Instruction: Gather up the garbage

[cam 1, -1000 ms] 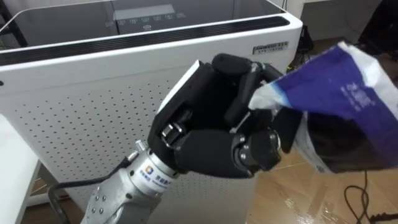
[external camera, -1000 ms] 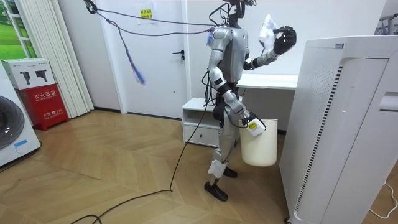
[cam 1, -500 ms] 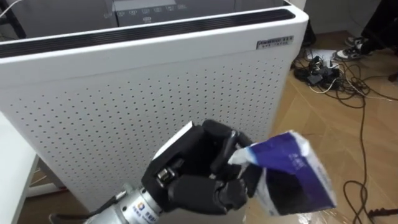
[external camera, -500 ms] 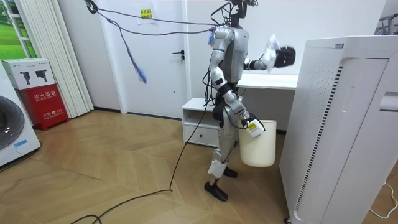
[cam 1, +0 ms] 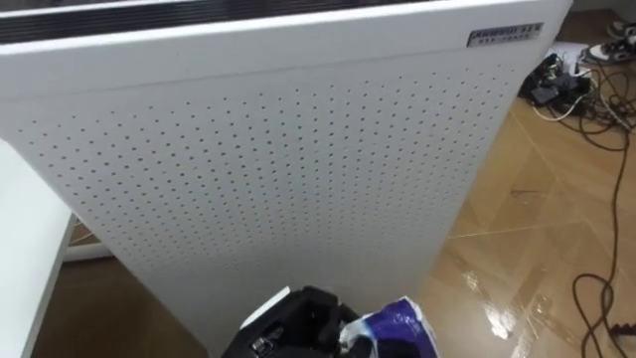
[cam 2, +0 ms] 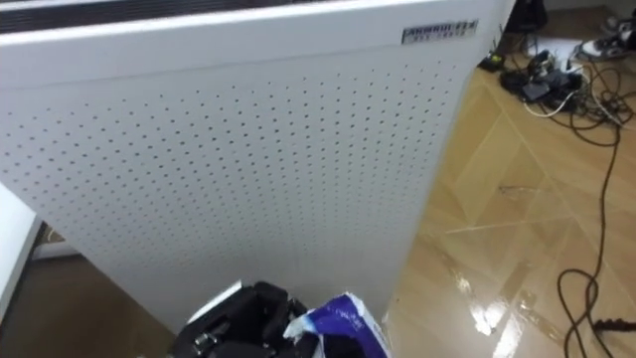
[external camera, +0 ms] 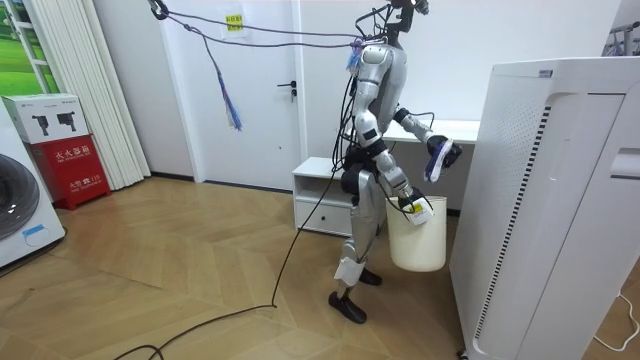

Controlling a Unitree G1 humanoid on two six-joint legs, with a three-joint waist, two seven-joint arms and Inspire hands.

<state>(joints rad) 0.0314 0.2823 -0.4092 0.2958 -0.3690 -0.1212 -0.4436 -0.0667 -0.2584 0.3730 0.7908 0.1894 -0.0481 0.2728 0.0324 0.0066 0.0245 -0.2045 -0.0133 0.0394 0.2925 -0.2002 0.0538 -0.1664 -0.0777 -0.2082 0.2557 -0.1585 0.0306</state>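
Setting: you are working in a home-style room that also has the look of a trial space. Entries that tell you so:
- wood-block floor (external camera: 170,270), laid herringbone;
- white door (external camera: 268,95) with a lever handle, and long pale curtains (external camera: 85,90) near it;
- front-loading washing machine (external camera: 15,215) at the room view's left edge;
- red box (external camera: 78,165) and white carton (external camera: 45,118), close together beside the machine;
- low white cabinet (external camera: 318,195) and white desk (external camera: 445,130) against the far wall;
- tall white appliance (cam 1: 278,149) with a perforated face, directly before your head camera;
- tangle of loose cables (cam 1: 561,75) on the floor beyond it.
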